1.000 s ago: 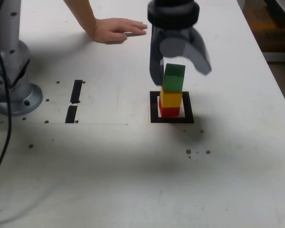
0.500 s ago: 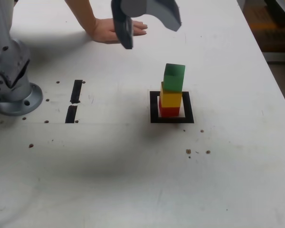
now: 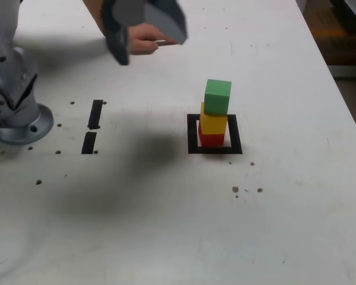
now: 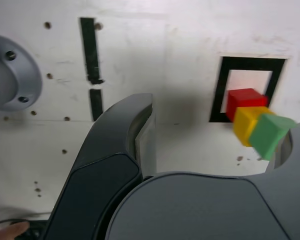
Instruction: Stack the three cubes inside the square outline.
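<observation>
**Mia:** Look at the exterior view first. Where are the blocks?

**Ben:** They make a little tower. The red cube (image 3: 212,139) is at the bottom, inside the square outline (image 3: 193,133). The yellow cube (image 3: 213,124) sits on it. The green cube (image 3: 218,97) is on top. It looks turned a bit and sits a little toward the exterior view's right.

**Mia:** And the gripper (image 3: 143,29)?

**Ben:** It is high up, near the top of the picture, well apart from the tower, on the exterior view's left of it. Its jaws are spread wide with nothing in them. It is blurry. A person's hand (image 3: 145,37) lies flat on the table (image 3: 285,225) just behind it.

**Mia:** So what should the arm do?

**Ben:** I think the stacking is done. The best thing is to go away slow and high, so it does not bump the tower. That green one could fall if the table shakes.

**Mia:** Now the wrist view.

**Ben:** The camera looks down from above. The gripper's two dark fingers (image 4: 115,150) stand far apart, empty. The red cube (image 4: 245,102), yellow cube (image 4: 250,124) and green cube (image 4: 270,136) show off to one side, not between the jaws. The square outline (image 4: 217,90) is around the red one. Two short black tape strips (image 4: 90,50) and the arm's round grey base (image 4: 12,80) show too.
</observation>
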